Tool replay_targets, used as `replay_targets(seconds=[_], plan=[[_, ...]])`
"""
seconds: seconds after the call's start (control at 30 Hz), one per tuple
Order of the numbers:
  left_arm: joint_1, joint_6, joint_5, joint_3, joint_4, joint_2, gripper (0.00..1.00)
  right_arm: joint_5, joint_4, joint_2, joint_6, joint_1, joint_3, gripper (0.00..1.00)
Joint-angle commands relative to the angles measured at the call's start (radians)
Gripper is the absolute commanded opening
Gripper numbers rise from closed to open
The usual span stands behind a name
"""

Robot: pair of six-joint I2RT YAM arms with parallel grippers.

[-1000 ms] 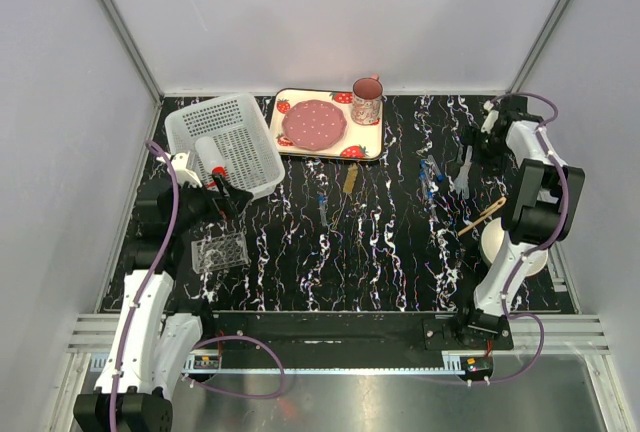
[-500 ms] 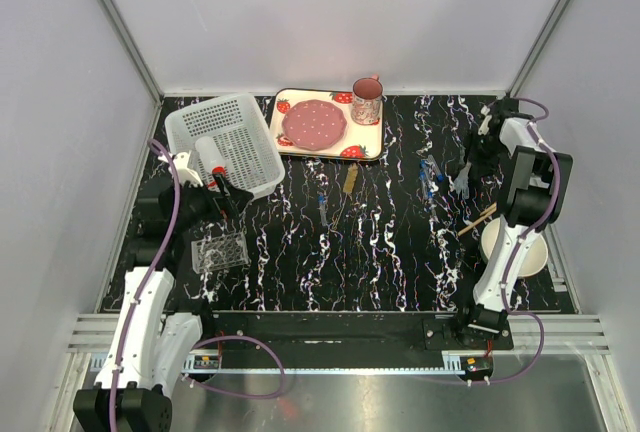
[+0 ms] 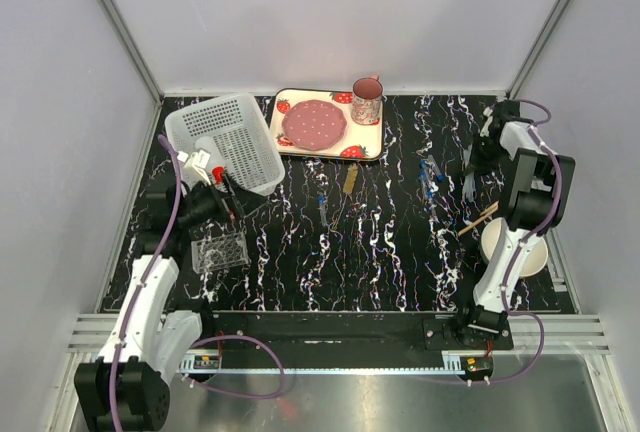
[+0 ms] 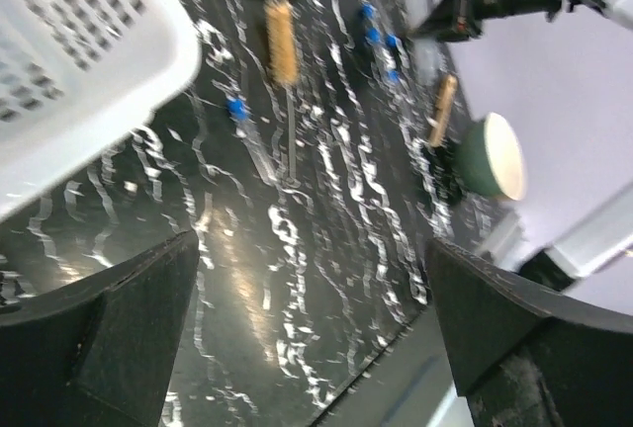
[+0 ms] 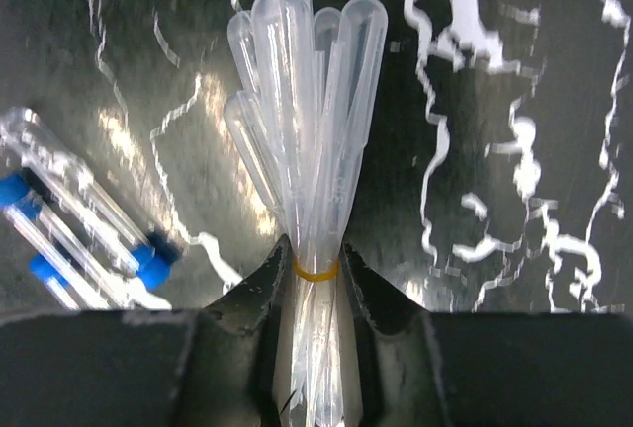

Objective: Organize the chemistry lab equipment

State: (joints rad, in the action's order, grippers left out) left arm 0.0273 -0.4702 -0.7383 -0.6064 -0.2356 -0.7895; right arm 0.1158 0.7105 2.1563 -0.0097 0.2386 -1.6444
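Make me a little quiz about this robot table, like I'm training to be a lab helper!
1. True or false: the right gripper holds nothing.
2. What stands on the strawberry tray? A) pink plate and mug B) clear tube rack C) cream bowl
3. Fill in: the red-capped bottle lies in the white ____.
Key: 1 false, it is shut on a bundle of clear pipettes. 2 A. 3 basket.
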Motion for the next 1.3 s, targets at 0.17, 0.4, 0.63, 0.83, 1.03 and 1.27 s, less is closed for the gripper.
replay_targets(seconds=[0.17, 0.4, 0.63, 0.83, 1.03, 1.27], plan=[[-0.201, -0.525, -0.123, 0.172, 0.684, 0.050, 0.99, 0.387, -0.117, -0.476, -0.079, 0.007, 0.277, 0.16], [-0.495, -0.605, 0.177, 0.139, 0.952, -0.088, 0.99, 0.953, -0.106, -0.699, -0.153, -0.004, 0.486, 0.16], [-0.671, -0.593, 0.321, -0.001, 1.108, -0.355, 0.99, 1.177, -0.095, -0.774, -0.203, -0.074, 0.574, 0.16], [-0.791, -0.496, 0.424, -0.153, 1.133, -0.551, 0.99, 1.220, -0.094, -0.773, -0.219, -0.113, 0.604, 0.16], [-0.851, -0.433, 0.488, -0.274, 1.102, -0.714, 0.99, 1.257, -0.092, -0.777, -0.225, -0.122, 0.610, 0.16], [-0.889, -0.395, 0.520, -0.414, 1.039, -0.872, 0.93, 1.291, -0.091, -0.782, -0.230, -0.124, 0.620, 0.16]])
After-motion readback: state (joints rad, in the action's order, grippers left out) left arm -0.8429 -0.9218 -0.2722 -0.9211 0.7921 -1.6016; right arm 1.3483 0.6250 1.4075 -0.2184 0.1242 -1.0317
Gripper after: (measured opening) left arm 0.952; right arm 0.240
